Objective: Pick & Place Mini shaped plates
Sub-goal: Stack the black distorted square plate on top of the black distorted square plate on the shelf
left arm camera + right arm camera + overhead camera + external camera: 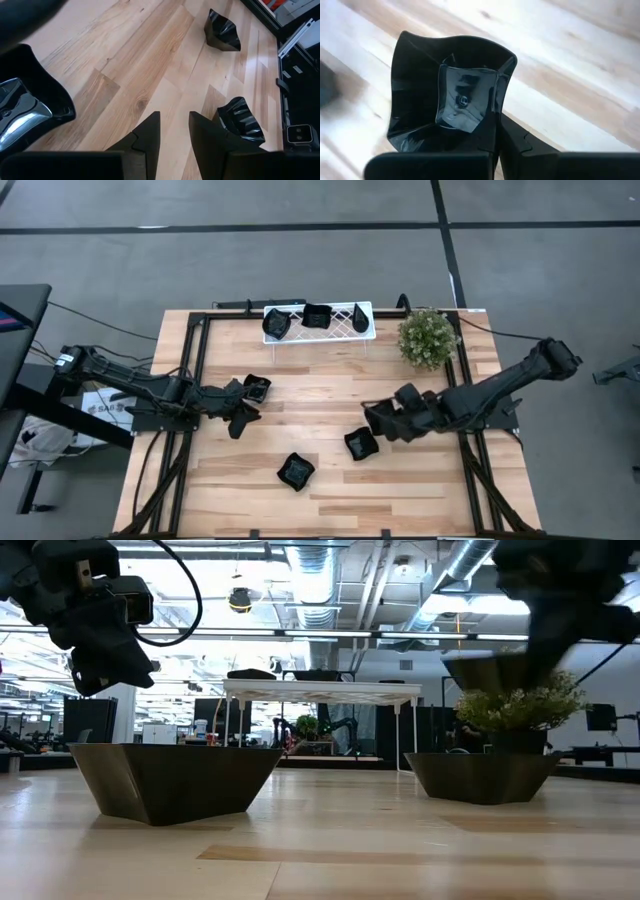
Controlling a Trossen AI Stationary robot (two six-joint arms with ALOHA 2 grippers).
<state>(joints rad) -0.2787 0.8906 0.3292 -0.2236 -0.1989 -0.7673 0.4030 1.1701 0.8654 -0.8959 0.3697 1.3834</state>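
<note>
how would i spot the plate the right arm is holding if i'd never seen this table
Start at the green plant by the table's back right corner and follow the right arm down to the right gripper. The squarish wavy-rimmed black plate is pinched by its rim there, while two similar plates lie loose nearby.

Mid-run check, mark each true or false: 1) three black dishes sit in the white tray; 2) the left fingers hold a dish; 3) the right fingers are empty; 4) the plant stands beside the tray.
1) True: the white lattice tray holds three small glossy black dishes.
2) False: the left gripper has its fingers apart over bare wood, with nothing between them.
3) False: the right gripper is shut on the rim of a squarish wavy-rimmed black dish.
4) True: the green bushy plant stands on the table just off the tray's end.
</note>
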